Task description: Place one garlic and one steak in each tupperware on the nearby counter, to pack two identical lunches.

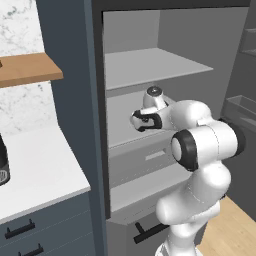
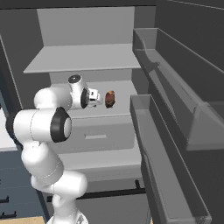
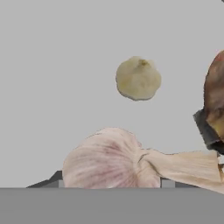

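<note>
The arm (image 1: pixel 200 150) rose from the lower right of the left base view and reached forward into an open grey cabinet, and the gripper (image 1: pixel 139 120) was near the centre of that frame, just above the middle shelf (image 1: pixel 120 135). In the right base view the gripper (image 2: pixel 99 99) stood left of centre, over the same shelf (image 2: pixel 124 109), and the brown steak (image 2: pixel 110 98) lay on the shelf just beside it, on its right in the frame. In the hand view the near garlic (image 3: pixel 109 162), a pale bulb with pink streaks and a dry papery tail pointing to the right, was at the bottom centre of the frame, lying on the grey shelf surface (image 3: pixel 52 87). A small dark part of a fingertip (image 3: pixel 54 179) showed at the left side of this bulb, and another small part showed at its right side, so the jaws were closed on the near garlic, at a middle width and not fully together. The far garlic (image 3: pixel 138 78), a smaller cream bulb, lay apart from it in the upper centre of the hand view, touching nothing else. The steak (image 3: pixel 215 96) was cut by the right edge of this frame. In the left base view a white counter (image 1: pixel 35 170) was at the lower left, outside the cabinet and well apart from the gripper.
</note>
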Robot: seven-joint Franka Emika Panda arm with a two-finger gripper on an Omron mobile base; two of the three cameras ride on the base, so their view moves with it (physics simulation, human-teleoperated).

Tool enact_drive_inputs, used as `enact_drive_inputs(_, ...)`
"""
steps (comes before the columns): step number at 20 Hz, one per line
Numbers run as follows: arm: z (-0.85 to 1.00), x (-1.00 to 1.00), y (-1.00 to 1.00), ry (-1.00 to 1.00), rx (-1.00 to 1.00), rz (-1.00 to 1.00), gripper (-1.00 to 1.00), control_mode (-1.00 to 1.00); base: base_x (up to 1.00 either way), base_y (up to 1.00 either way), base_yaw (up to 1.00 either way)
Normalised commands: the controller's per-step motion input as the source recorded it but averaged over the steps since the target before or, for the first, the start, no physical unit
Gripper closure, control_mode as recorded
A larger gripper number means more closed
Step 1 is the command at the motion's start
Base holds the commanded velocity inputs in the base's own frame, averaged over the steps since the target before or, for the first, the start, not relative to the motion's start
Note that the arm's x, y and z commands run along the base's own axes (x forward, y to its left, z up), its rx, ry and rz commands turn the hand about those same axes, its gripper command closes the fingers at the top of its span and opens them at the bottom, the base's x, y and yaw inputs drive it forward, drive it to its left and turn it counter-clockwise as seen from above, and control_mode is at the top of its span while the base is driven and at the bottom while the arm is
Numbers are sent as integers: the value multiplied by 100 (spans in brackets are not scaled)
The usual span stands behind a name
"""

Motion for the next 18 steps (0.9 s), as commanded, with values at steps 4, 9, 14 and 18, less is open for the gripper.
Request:
enact_drive_inputs(4,12,-90,0,-15,0,0,100,-100,0,0,0)
enact_drive_inputs(9,80,-82,-14,-1,3,0,100,-100,0,0,0)
enact_drive_inputs(14,100,-74,-14,11,3,0,100,-100,0,0,0)
enact_drive_inputs(18,77,-93,-1,24,3,0,100,-100,0,0,0)
